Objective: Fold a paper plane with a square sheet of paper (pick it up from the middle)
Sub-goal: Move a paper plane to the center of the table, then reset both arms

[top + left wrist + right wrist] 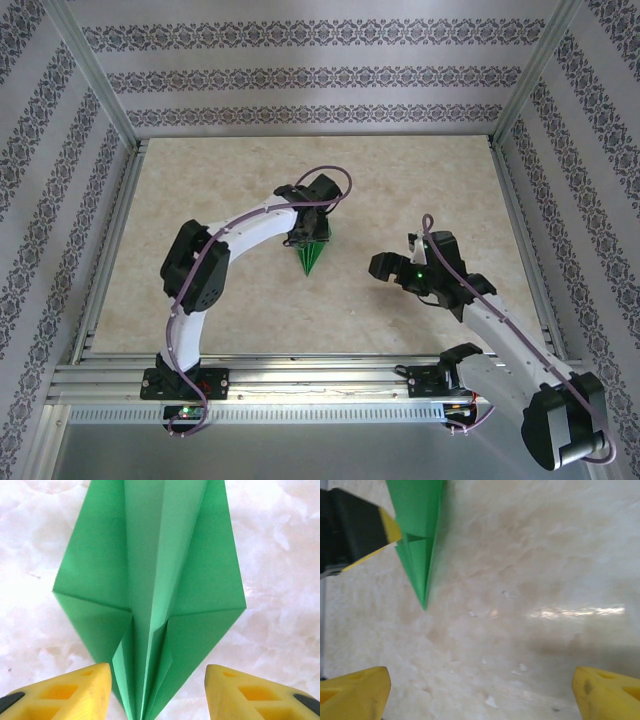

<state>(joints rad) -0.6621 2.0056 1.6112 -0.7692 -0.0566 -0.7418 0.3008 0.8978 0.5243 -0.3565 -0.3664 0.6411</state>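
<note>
one paper plane [313, 256] is lying at the middle of the surface [200, 190], its long axis running from far edge to near edge, sharp tip toward the near edge. the left arm [240, 230] is reaching over it from the left side, and the left jaws are standing about half open astride one narrow end. in the left wrist view the yellow fingertips [75, 690] are sitting on either side of the centre crease, with bare surface showing between the paper and one of them, so they are flanking it, not pinching it. the right arm [500, 325] is hovering toward the right edge, the right jaws gaping wide and holding nothing. from there the plane is lying ahead and off to the left, apart from them. the left jaws are the nearer by far, so i am judging that a grip on the middle ridge is falling to them, closing across the long axis. counting: one paper plane, two arms, two sets of jaws.
</note>
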